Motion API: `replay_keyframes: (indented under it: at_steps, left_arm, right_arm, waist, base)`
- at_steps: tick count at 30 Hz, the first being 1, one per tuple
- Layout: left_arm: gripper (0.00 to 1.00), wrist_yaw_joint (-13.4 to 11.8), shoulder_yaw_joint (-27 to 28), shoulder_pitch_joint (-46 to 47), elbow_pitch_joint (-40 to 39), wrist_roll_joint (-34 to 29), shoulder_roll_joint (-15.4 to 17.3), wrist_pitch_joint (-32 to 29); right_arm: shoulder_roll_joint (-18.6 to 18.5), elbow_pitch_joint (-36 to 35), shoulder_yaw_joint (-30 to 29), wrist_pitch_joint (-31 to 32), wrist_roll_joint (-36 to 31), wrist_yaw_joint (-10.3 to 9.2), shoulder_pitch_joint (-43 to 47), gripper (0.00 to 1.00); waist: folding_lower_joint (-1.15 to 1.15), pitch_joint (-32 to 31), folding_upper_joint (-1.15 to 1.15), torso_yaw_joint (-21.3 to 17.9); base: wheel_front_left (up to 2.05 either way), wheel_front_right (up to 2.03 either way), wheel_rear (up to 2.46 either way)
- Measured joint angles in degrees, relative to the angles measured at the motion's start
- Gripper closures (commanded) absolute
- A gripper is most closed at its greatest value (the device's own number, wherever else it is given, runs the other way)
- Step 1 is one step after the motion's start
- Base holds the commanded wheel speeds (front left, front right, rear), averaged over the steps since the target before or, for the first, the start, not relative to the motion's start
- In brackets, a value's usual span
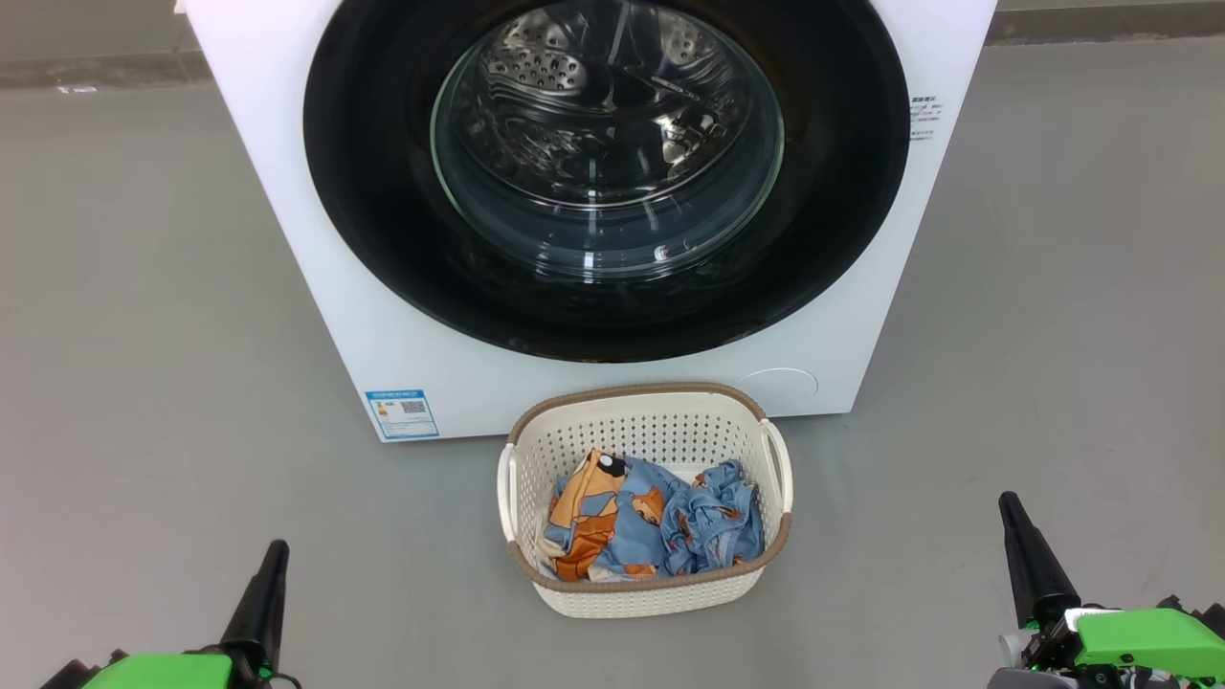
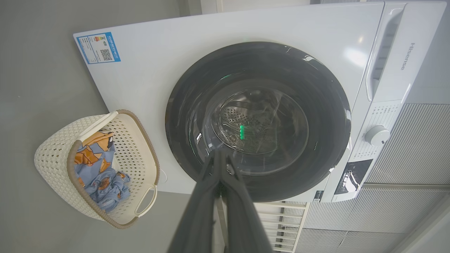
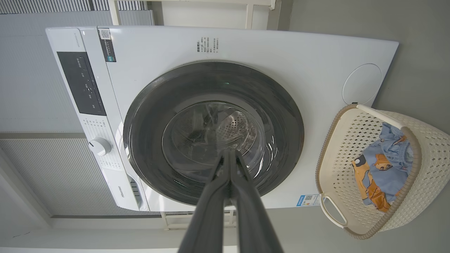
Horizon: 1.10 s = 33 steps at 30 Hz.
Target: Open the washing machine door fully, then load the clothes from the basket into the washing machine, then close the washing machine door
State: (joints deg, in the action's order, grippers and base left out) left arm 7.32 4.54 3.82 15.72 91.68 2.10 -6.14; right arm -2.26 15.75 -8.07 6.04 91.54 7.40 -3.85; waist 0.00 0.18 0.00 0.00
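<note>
Left claw (image 1: 271, 565), right claw (image 1: 1013, 522): both closed, empty, well apart (fingers pointing toward the machine). Between them, basket (image 1: 641, 390) on the smooth grey floor (image 1: 144, 383), holding the clothes (image 1: 651, 522). Just behind it, white washing machine (image 1: 287, 191), its washing machine door (image 1: 383, 191) closed.

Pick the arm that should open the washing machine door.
Right, marginally. The right gripper reaches further up the head view, toward the washing machine door, than the left gripper. Both are shut and short of it; which side opens I cannot tell.
</note>
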Motion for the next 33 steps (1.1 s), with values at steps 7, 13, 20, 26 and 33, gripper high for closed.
replay_keyframes:
  at_steps: [7, 13, 20, 26, 33]
  left_arm:
    - [1.00, 0.00, 0.00, 0.00, 0.00, 0.00, 0.00, 0.00]
    - [1.00, 0.00, 0.00, 0.00, 0.00, 0.00, 0.00, 0.00]
    - [0.00, -0.08, -0.40, -2.10, 2.24, -0.10, -1.07, 0.04]
    - [0.00, -0.08, -0.62, -2.11, 1.83, -0.35, -0.99, 0.75]
    - [0.00, -0.08, -1.62, -2.06, 1.22, -1.98, -0.57, 2.22]
  right_arm:
    - [0.00, 0.00, 0.00, 0.00, 0.00, 0.00, 0.00, 1.00]
    - [0.00, 0.00, 0.00, 0.00, 0.00, 0.00, 0.00, 1.00]
    - [0.53, 2.54, 0.02, -0.09, -0.03, -0.01, 1.80, 0.00]
    - [0.46, 2.42, 0.64, -0.78, -0.48, -0.01, 1.68, 0.00]
    - [0.18, 2.32, 1.93, -2.13, -2.48, 0.00, 1.13, 0.00]
  waist:
    - [0.00, 0.00, 0.00, 0.00]
    - [0.00, 0.00, 0.00, 0.00]
    - [0.00, 0.02, 0.00, 0.00]
    - [0.03, -0.09, 0.00, -0.04]
    - [0.01, 0.02, 0.00, -0.12]
  base:
    - [0.00, 0.00, 0.00]
    - [0.00, 0.00, 0.00]
    - [0.00, 0.00, 0.00]
    - [0.00, 0.00, 0.00]
    - [0.00, 0.00, 0.00]
